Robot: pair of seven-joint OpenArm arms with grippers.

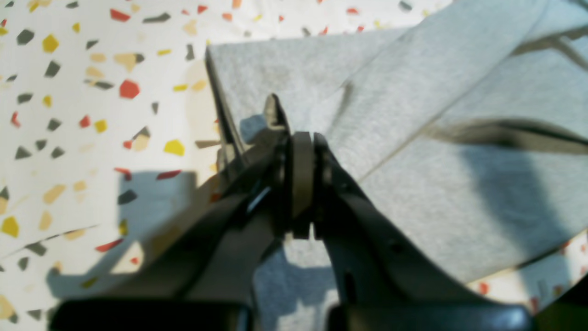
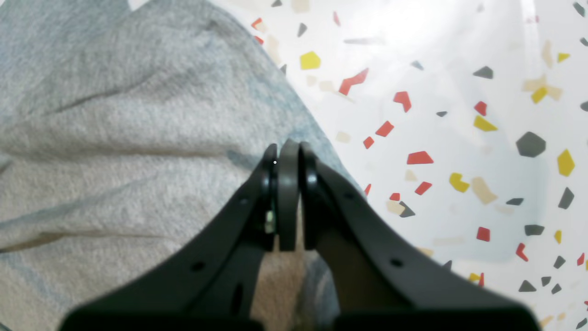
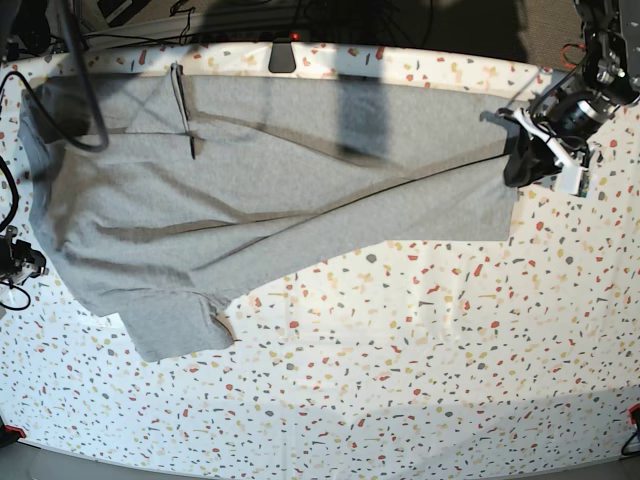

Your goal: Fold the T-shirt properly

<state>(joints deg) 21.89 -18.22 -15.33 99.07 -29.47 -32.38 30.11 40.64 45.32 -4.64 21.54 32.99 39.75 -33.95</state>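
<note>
So the T-shirt (image 3: pixel 270 190) lies spread across the far half of the speckled table (image 3: pixel 400 380), plain grey side up, one sleeve (image 3: pixel 175 325) poking toward the near edge, long creases running across the body. Left gripper (image 1: pixel 301 138) has its jaws pinched shut on the shirt's edge at a corner, probably to lift that end over for a fold. Right gripper (image 2: pixel 287 147) sits over the opposite edge with jaws closed; can't tell if fabric is caught between them.
</note>
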